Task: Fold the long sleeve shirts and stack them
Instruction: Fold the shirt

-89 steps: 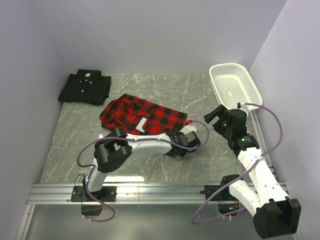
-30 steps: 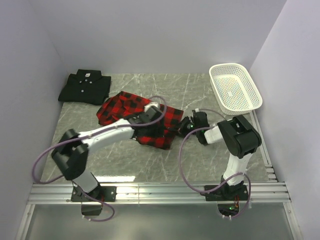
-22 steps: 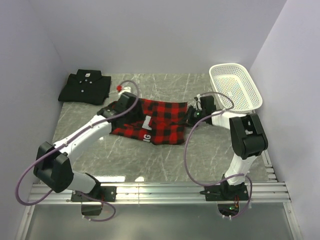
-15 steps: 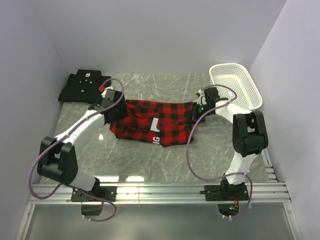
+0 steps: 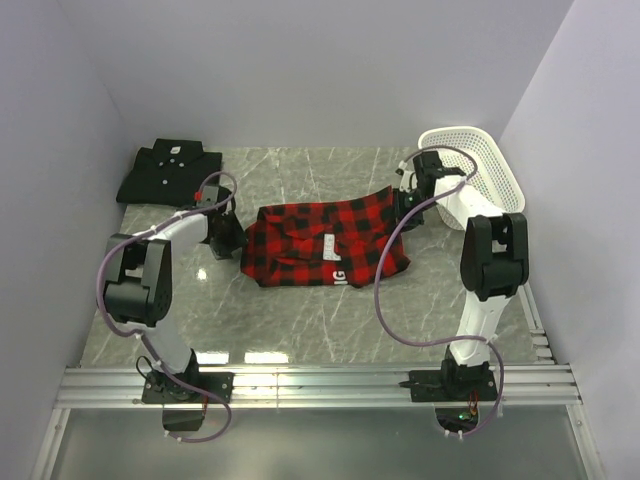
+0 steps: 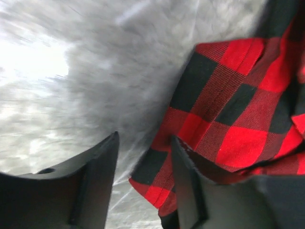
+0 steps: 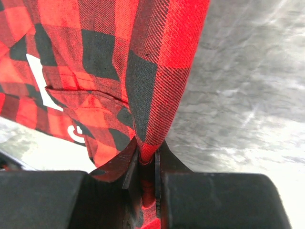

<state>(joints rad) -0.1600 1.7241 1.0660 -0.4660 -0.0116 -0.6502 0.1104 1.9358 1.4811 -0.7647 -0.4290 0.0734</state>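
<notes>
Grey marble table point(image 5: 300, 320). A red-and-black plaid shirt point(image 5: 320, 240) lies spread at its centre, and a folded black shirt point(image 5: 170, 175) lies at ten o'clock. The right gripper point(image 7: 147, 149) pinches the plaid's two o'clock corner. The left gripper point(image 6: 144, 143), fingers parted, sits at its nine o'clock edge.

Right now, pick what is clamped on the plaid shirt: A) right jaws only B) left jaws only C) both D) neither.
A: the right jaws pinch a fold of the plaid shirt; the left jaws stand apart beside its edge.
</notes>
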